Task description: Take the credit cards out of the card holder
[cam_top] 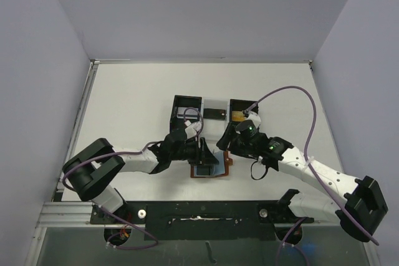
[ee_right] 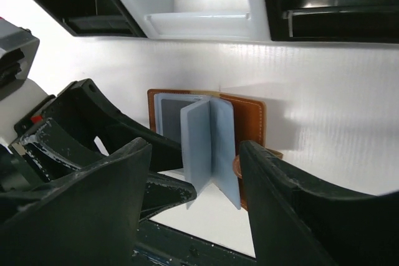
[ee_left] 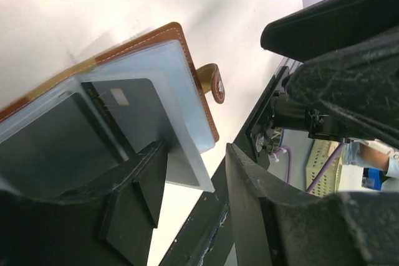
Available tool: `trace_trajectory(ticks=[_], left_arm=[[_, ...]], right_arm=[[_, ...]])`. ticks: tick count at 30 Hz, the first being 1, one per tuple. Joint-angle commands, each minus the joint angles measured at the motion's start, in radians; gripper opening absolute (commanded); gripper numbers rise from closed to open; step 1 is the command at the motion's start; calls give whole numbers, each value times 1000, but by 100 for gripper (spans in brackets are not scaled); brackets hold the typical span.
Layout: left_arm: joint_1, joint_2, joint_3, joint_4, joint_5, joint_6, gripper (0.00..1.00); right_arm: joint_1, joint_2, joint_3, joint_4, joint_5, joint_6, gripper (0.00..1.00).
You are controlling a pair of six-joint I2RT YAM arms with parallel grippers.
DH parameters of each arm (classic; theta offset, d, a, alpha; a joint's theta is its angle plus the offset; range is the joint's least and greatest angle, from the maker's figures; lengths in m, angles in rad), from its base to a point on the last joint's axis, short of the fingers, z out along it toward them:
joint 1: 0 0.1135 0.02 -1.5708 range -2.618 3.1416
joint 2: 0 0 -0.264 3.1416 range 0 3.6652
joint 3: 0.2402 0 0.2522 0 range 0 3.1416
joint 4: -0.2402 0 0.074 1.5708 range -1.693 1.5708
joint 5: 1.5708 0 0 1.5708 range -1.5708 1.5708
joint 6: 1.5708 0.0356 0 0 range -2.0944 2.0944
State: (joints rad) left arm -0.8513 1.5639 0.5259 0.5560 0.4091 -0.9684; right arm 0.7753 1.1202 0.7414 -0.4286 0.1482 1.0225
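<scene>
card holder [ee_left: 149, 37] open | dark card [ee_left: 134, 107] partly behind left claw [ee_left: 196, 151]

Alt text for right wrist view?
Brown card holder lies open on the white table, blue-grey pages upright, framed by the open right jaws. Left jaws reach in from the left; a black-and-white tray sits beyond.

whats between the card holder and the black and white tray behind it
Nothing; the right wrist view shows only a bare strip of white table between the card holder and the tray.
</scene>
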Motion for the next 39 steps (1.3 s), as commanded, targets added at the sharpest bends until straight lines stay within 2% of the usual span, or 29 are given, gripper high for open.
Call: trace_trajectory(ticks=[1,6,9,15,20,24,27,33,39], left_arm=[[-28,58,75,-8,24,44,42],[-49,119,92,9,80,40,43],[-73,88,68,4,-1,29,43],[-66,-37,21,-86,-114,46,43],[-46,-123,-15,-143,-211,45,43],[-39,-153,-23,-159,-229,47,43],[-37,-141,-9,-160,-206,61,43],[-36,-93,56,-187,-149,94,43],[-33,-12,91,-206,-143,91,43]], right_arm=[[-50,-69,-53,38,-11,28,57],[-85,-79,-92,102,-115,22,46],[-87,-63,-90,121,-153,10,37],[-86,-9,-81,161,-244,-16,28],[-83,89,-72,156,-306,-47,28],[-40,152,-67,110,-228,-18,27],[-18,165,-67,57,-155,-17,29],[-21,228,-83,30,-134,-38,31],[24,232,-157,111,-87,64,31]])
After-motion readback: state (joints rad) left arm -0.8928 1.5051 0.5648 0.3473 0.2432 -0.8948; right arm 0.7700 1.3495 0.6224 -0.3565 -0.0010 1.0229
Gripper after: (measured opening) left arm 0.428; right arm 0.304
